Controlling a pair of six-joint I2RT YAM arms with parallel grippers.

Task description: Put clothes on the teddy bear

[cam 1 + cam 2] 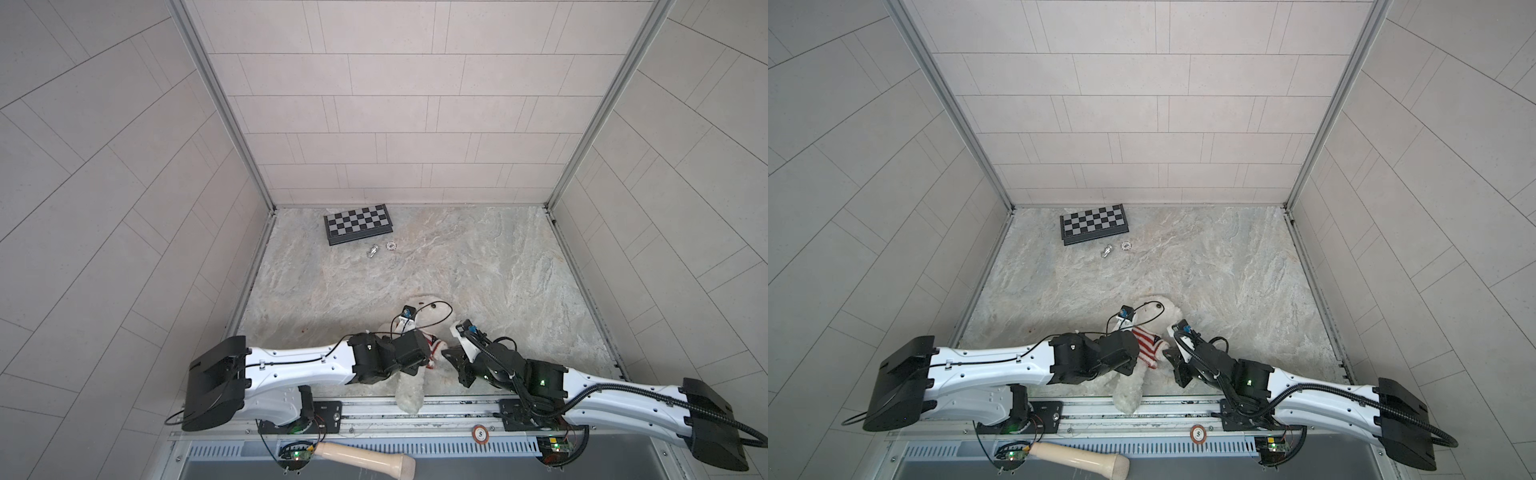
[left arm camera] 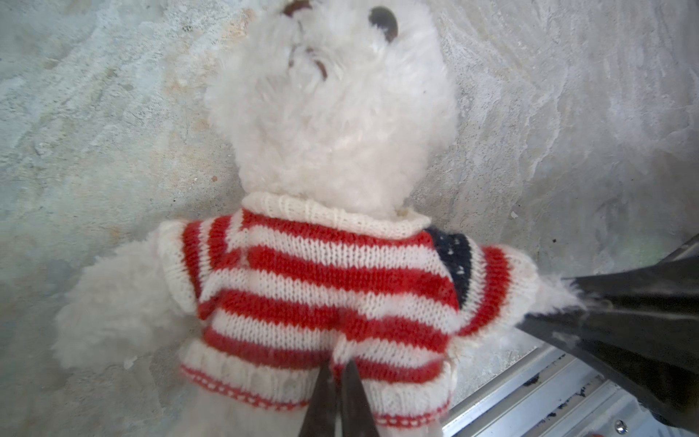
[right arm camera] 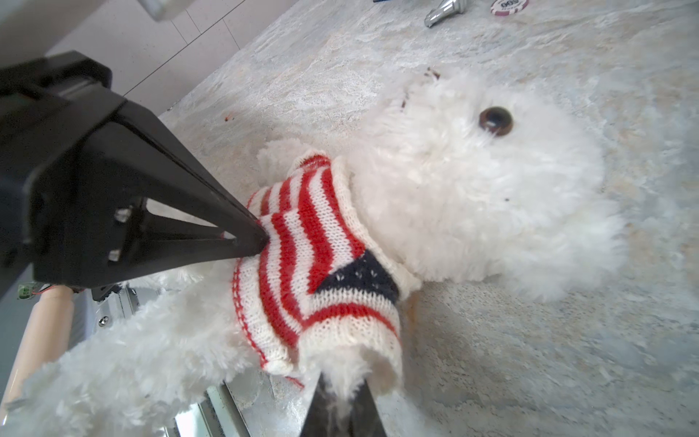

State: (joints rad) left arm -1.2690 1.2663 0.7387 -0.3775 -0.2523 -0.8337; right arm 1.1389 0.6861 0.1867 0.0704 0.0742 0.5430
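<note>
You have a marbled table [image 1: 478,270]. At its far left lies a folded chessboard [image 1: 358,223]. A silver chess piece [image 1: 372,251] and a chip [image 1: 391,246] lie just beside its near edge, apart from each other. Near the front edge the bear [image 2: 333,125], in a sweater [image 2: 321,287], lies face up, one leg over the front rail [image 1: 365,409].

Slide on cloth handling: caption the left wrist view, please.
Left gripper pinches the hem of the striped sweater; right gripper holds an arm of the teddy bear wearing it.
</note>
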